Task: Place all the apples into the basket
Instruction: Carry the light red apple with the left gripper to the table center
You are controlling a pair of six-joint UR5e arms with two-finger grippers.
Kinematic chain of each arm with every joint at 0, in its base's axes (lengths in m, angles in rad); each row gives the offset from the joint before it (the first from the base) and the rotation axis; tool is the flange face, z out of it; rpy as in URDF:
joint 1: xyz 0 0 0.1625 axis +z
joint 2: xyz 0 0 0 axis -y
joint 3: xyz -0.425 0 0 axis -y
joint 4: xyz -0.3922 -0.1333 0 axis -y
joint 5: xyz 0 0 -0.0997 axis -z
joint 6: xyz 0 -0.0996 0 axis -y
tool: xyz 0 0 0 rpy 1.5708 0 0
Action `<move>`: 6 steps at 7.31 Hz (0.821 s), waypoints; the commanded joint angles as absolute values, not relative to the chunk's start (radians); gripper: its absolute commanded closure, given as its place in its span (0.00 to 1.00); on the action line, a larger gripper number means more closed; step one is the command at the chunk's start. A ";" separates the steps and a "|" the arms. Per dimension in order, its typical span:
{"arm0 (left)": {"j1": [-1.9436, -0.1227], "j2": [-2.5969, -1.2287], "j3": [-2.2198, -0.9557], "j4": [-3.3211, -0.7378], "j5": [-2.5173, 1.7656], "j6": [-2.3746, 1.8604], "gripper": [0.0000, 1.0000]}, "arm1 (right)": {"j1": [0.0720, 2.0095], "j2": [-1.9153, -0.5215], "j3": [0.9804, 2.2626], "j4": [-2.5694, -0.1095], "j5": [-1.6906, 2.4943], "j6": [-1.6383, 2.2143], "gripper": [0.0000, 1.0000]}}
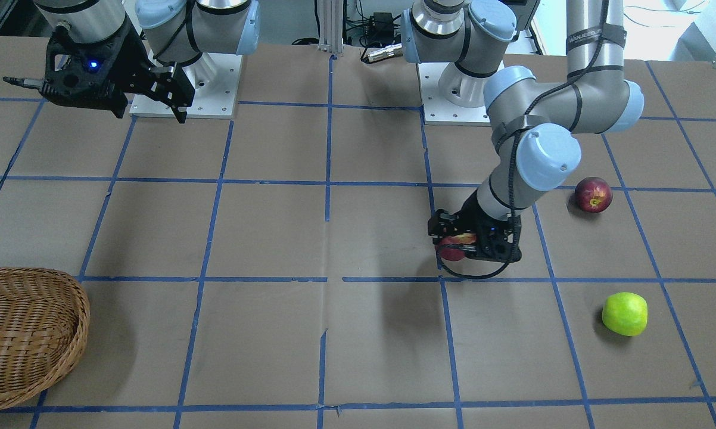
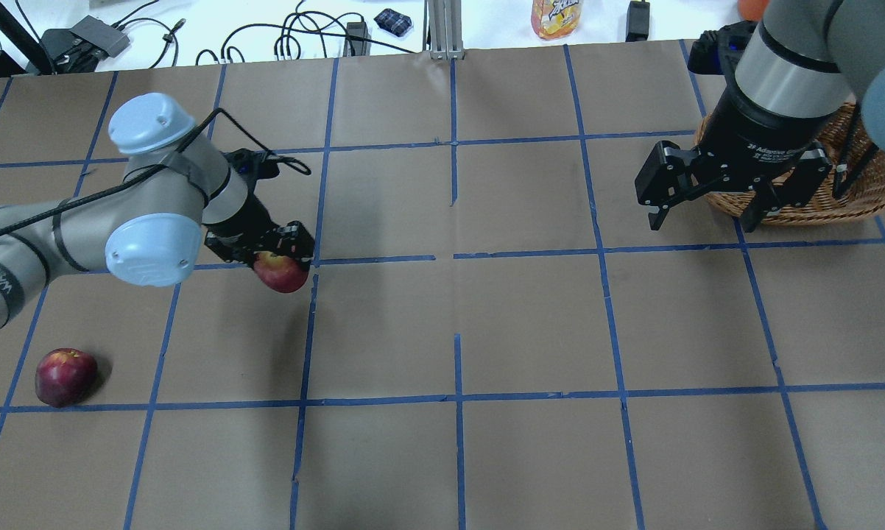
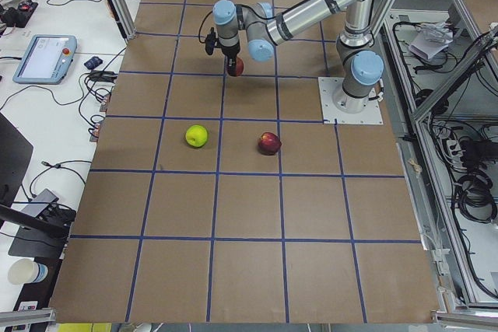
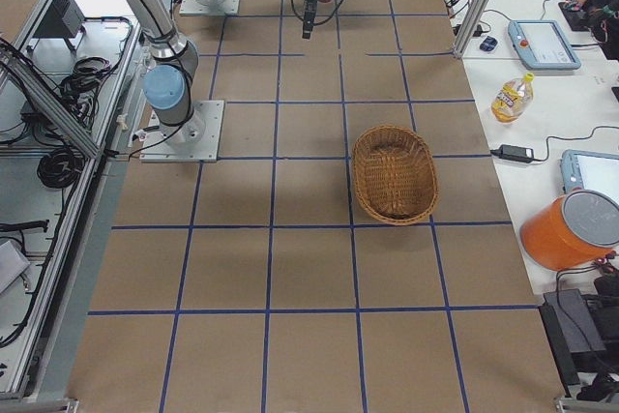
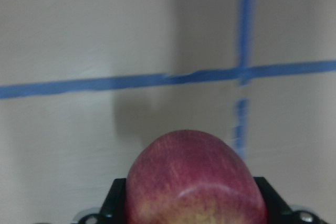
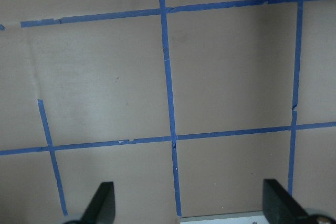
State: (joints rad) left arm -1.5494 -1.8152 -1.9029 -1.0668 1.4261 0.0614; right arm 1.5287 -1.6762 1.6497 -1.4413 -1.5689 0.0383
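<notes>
My left gripper (image 2: 269, 254) is shut on the red apple (image 2: 281, 272) and holds it above the table; the left wrist view shows the apple (image 5: 195, 182) filling the space between the fingers. The maroon apple (image 2: 65, 377) lies on the table near the left arm, also seen from the front (image 1: 593, 195). The green apple (image 1: 625, 313) lies further out and is hidden under my left arm in the overhead view. The wicker basket (image 1: 30, 333) is empty at the table's right side, partly hidden behind my right arm in the overhead view (image 2: 866, 195). My right gripper (image 2: 704, 217) is open and empty, held high beside the basket.
Brown table with a grid of blue tape (image 2: 453, 254). The arm bases stand on white plates (image 1: 185, 89). A bottle (image 2: 556, 15) and cables lie on the bench beyond the far edge.
</notes>
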 commanded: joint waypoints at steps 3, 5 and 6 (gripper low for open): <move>-1.825 -1.972 -1.802 -0.819 1.256 -0.274 0.82 | 1.520 -1.669 1.647 -1.450 -1.566 0.028 0.00; -1.871 -2.017 -1.795 -0.813 1.351 -0.282 0.80 | 1.520 -1.664 1.654 -1.482 -1.568 0.043 0.00; -1.893 -2.031 -1.790 -0.810 1.361 -0.281 0.70 | 1.520 -1.648 1.660 -1.508 -1.568 0.041 0.00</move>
State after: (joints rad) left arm -1.8639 -2.0081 -1.7954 -0.8152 1.3277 -0.2765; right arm 1.5202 -1.6621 1.6538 -1.4762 -1.5668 0.0396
